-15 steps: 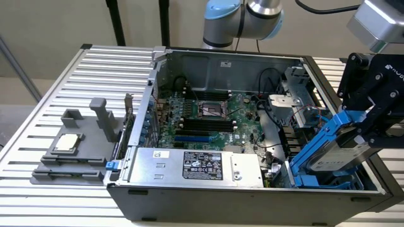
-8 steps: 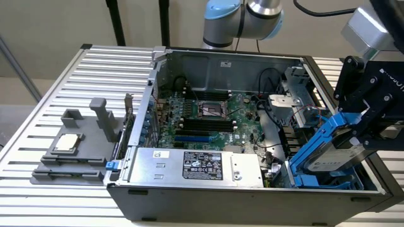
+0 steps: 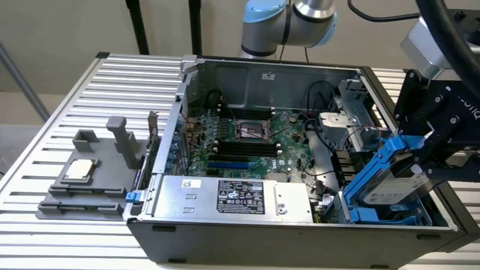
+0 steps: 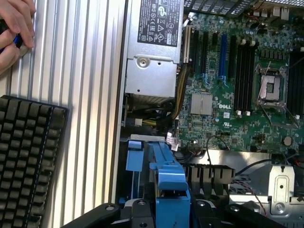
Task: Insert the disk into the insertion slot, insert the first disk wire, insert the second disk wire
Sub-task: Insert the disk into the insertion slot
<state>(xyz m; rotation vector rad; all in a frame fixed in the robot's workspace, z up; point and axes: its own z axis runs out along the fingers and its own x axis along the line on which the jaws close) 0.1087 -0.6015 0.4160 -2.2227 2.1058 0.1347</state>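
Farthest to the exterior view's left, a grey fixture [image 3: 90, 180] carrying a small chip [image 3: 80, 170] sits on the slatted table [image 3: 67, 101]. Beside it stands the open computer case [image 3: 300, 236], with the labelled power-supply box [image 3: 232, 197] along its near edge and the green motherboard [image 3: 248, 140] behind. At the exterior view's right, the black gripper [image 3: 420, 163] has its jaws pinching the disk [image 3: 394, 183] by its blue carrier; the disk is tilted, its lower end at the insertion slot [image 3: 379, 215] in the case's corner. In the wrist view, a person's hand [image 4: 14, 23] lies on the slats near a black keyboard [image 4: 26, 161].
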